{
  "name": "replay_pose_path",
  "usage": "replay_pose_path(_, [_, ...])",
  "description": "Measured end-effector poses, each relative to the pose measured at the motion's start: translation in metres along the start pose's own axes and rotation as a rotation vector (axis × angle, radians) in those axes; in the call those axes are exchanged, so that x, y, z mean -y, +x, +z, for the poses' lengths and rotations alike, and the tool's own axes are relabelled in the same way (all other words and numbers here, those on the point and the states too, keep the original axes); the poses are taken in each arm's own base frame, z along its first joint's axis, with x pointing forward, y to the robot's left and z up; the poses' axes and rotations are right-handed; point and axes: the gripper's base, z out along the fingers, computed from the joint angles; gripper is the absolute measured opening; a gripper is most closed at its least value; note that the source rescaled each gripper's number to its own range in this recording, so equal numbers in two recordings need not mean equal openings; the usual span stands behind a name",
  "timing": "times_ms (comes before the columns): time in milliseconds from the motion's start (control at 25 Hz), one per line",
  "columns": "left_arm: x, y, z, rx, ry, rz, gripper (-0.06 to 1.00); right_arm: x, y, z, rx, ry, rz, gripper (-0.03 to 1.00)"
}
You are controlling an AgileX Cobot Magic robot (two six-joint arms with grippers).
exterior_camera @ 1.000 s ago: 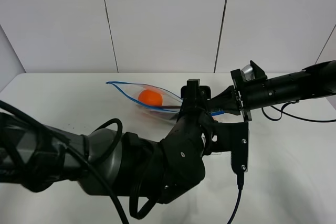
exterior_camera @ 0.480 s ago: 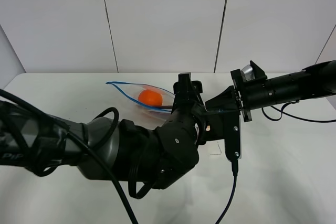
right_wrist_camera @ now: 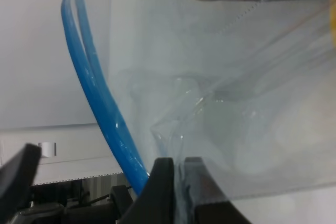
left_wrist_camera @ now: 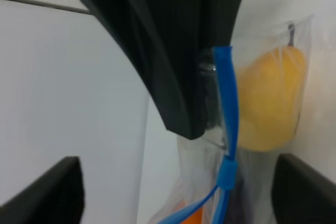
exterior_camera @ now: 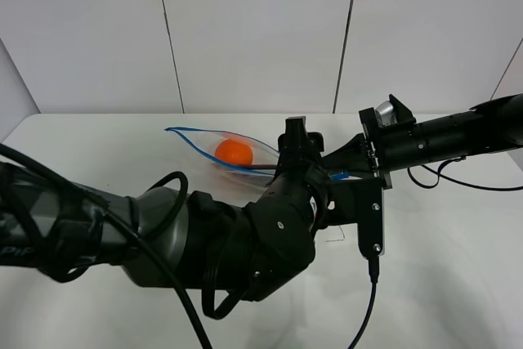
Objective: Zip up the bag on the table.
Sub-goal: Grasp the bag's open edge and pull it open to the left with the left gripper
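Bag edge pinched in closed right end effector

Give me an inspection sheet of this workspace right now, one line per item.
Surface: white table, bare where visible.
Job's things: bag lying open along its zipper edge, blue zipper strips spread apart; orange and yellow pear inside.
Clutter: nothing seen.
Grippers: left gripper has its fingers closing around the zipper strip; right gripper is shut on the bag's plastic.
Cables: black cables hang from the left arm, another trails by the right.
Surroundings: white panelled wall.
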Motion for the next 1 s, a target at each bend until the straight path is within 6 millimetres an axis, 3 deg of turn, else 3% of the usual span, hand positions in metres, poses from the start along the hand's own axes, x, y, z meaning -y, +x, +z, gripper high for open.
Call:
replay_pose_path(240, [0.0025,-0.0022,-0.0001,0.024,0.027,0.000,0.59,0.0000,0.0000,0.0000,0.000,0.000,0.000,0.00])
replay_pose_path(1000, [0.0011,0.0011,0.0029,0.026,0.041,-0.007,0.57,0.0000,0.0000,0.0000,0.000,0.000,0.003,0.00])
